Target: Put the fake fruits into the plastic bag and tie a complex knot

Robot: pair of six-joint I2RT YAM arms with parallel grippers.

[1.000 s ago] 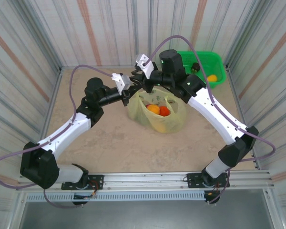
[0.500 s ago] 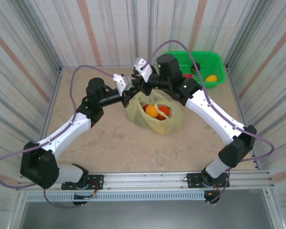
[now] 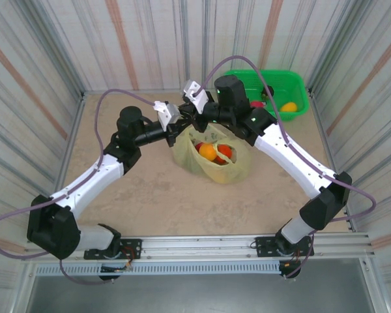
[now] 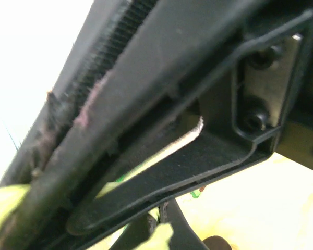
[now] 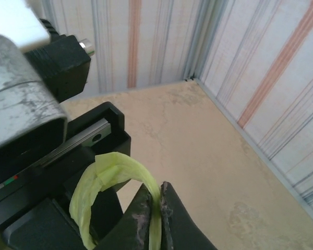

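Observation:
The pale yellow-green plastic bag (image 3: 216,164) sits at the table's middle back, with an orange fruit (image 3: 208,151) and a red one (image 3: 225,151) visible inside. My two grippers meet just above its top left corner. The right gripper (image 5: 155,200) is shut on a thin handle loop (image 5: 110,171) of the bag, which arches up and to the left from its fingers. In the left wrist view the left gripper (image 4: 161,214) is pinched on yellow-green bag plastic, with the right gripper's black body crossing close in front. From above, the left gripper (image 3: 182,122) and right gripper (image 3: 199,117) nearly touch.
A bright green basket (image 3: 293,83) stands at the back right corner, holding a yellow fruit (image 3: 289,106), a dark one (image 3: 266,94) and a red one (image 3: 255,104). Striped walls close in the table on three sides. Purple cables arc over both arms.
The right gripper has shifted slightly down, and the bag sits about where it was. Over the last half second, almost nothing moved.

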